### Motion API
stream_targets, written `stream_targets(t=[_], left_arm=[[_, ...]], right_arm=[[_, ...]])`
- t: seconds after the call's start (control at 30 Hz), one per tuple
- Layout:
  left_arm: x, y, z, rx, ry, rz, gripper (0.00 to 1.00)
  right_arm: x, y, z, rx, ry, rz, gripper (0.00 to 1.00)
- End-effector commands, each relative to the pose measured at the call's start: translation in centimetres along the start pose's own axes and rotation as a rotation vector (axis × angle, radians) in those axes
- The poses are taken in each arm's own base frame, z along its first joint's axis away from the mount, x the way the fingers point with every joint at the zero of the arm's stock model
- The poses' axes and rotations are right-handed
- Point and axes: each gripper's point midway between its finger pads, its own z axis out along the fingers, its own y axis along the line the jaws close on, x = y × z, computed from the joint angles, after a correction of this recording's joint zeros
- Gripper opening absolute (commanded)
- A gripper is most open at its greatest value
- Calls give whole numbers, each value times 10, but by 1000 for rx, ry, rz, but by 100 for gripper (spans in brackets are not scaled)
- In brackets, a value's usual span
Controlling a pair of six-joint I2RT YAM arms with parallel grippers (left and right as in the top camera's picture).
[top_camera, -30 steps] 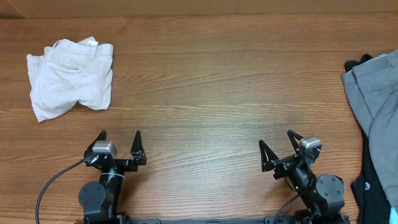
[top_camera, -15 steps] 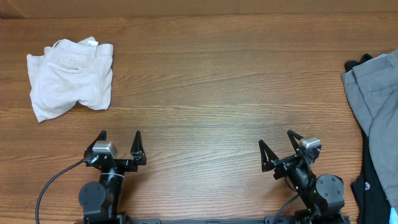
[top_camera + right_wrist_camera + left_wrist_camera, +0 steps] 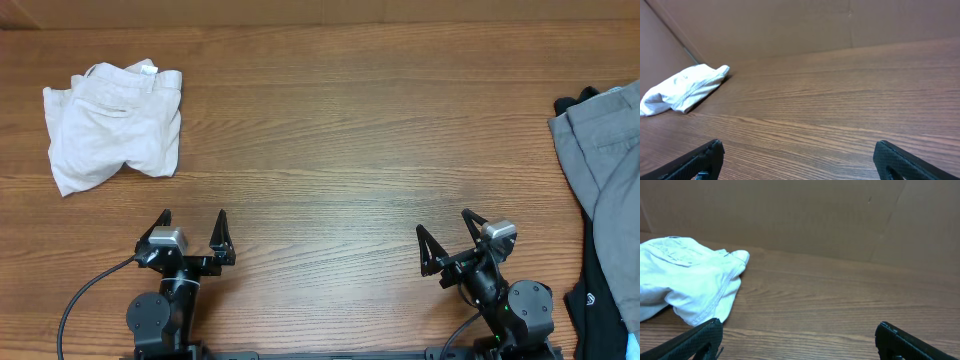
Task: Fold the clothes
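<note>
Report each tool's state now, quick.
Left tool: open, holding nothing.
Right tool: open, holding nothing.

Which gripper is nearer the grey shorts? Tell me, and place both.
Right. The right gripper sits a short way to the left of the grey shorts, closer to the robot's base. The left gripper is much farther left, across the workspace.

Grey shorts (image 3: 592, 140): you have one, right edge.
Cream-white shorts (image 3: 112, 125): one, far-left corner.
Black garment (image 3: 580, 312): one.
Grippers: two, left gripper (image 3: 192, 214), right gripper (image 3: 443, 223).
</note>
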Motion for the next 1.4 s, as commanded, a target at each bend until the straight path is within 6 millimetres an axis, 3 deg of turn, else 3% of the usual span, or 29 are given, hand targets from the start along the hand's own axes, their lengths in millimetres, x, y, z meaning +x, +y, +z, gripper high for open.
stream_targets(t=[0.0, 1.2, 1.37], left_arm=[[0, 0, 0, 0, -9, -7, 100], [0, 0, 0, 0, -9, -7, 100], [-2, 0, 0, -1, -17, -6, 100]], right_arm=[[-2, 0, 0, -2, -12, -3, 100], [-2, 0, 0, -3, -14, -3, 100], [1, 12, -1, -71, 3, -3, 100]])
